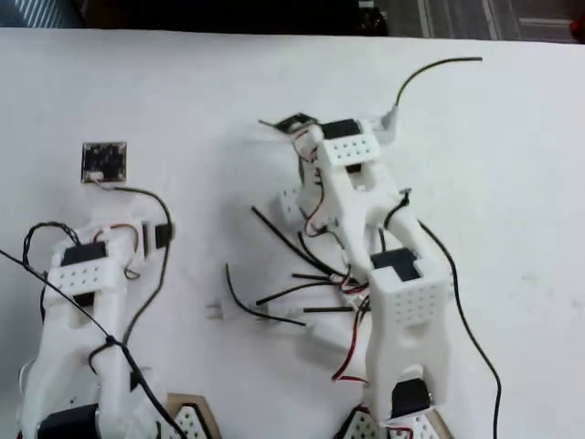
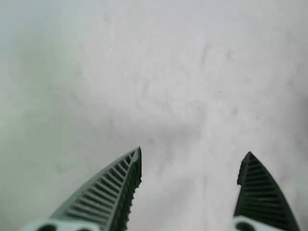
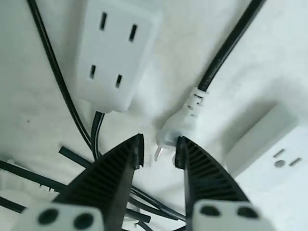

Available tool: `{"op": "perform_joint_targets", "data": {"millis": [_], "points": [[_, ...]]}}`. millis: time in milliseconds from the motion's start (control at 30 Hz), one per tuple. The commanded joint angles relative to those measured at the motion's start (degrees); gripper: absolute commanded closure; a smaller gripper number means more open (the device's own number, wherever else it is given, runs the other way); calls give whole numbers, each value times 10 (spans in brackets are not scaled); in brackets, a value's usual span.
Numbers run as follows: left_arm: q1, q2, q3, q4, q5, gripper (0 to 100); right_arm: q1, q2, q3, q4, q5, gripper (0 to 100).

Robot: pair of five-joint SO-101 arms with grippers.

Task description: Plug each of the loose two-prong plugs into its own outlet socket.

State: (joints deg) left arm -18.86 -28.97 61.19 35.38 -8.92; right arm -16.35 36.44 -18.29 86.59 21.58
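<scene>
The right end effector [image 3: 159,147] hangs with its jaws narrowly apart, not clamped, its tips at the prong end of the white plug [image 3: 182,124] lying on the table [image 3: 202,29]. A white outlet socket [image 3: 115,53] lies near the plug, and a second outlet block [image 3: 274,154] lies just beside it. The left end effector [image 2: 190,166], well apart from the plug, is spread wide over the table.

1. White two-prong plug [image 3: 182,126] on a black cord [image 3: 231,45]: unplugged, prongs bare, lying on the desk [image 3: 192,29] between two outlets.
2. White outlet block [image 3: 115,50]: face up, two slot pairs, both empty.
3. Second white outlet [image 3: 269,151]: just beside the plug, empty.
</scene>
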Motion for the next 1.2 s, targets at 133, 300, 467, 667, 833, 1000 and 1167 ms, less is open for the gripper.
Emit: {"op": "perform_joint_targets", "data": {"millis": [133, 300, 467, 667, 833, 1000, 1167], "points": [[-5, -22, -2, -10, 3, 683, 23, 24, 4, -10, -2, 882], [-5, -22, -2, -10, 3, 683, 23, 25, 4, -10, -1, 883], [-5, -22, -2, -10, 3, 683, 23, 20, 2, -11, -1, 967], [-5, -22, -2, -10, 3, 683, 24, 25, -49, 23, -4, 967], [-5, -22, -2, -10, 3, 683, 23, 25, -64, 46, -5, 920], [-5, -22, -2, -10, 3, 683, 23, 25, -63, 45, -5, 923], [-5, -22, -2, -10, 3, 683, 23, 26, -64, 42, -6, 920]]}}
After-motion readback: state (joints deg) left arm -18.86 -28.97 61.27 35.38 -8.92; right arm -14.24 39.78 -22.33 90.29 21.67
